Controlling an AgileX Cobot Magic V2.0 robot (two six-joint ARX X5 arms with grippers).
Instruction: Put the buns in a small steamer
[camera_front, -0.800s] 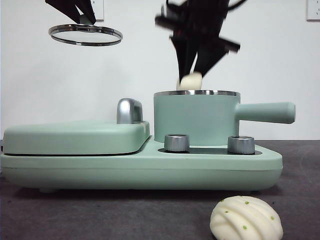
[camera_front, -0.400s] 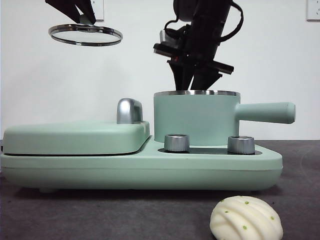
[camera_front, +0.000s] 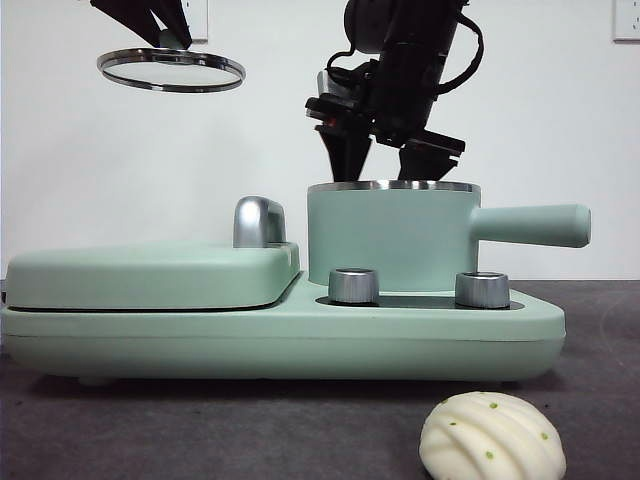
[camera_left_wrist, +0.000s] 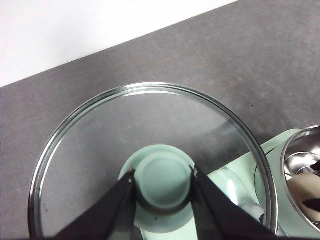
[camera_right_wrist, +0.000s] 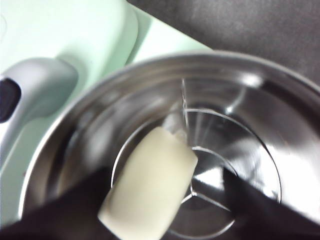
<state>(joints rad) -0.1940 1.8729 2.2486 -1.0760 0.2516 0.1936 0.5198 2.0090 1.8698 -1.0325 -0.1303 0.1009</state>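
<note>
Cream oblong bun (camera_right_wrist: 150, 187), hidden from the front, lies in the steamer (camera_front: 390, 240) between the right pincer's (camera_front: 385, 165) spread jaws.

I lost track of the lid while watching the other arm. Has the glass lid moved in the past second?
No. The glass lid hangs in the left gripper, at the same height above the griddle cover as before.

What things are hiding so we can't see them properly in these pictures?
- Smooth bun: the front view hides it behind the steamer wall; only the wrist views show it inside.
- Right gripper: its tips dip behind the steamer rim in the front view.
- Ridged bun: its underside is cut off by the front view's edge.
- Left gripper: in the front view, the edge cuts off all but its tip holding the lid.
</note>
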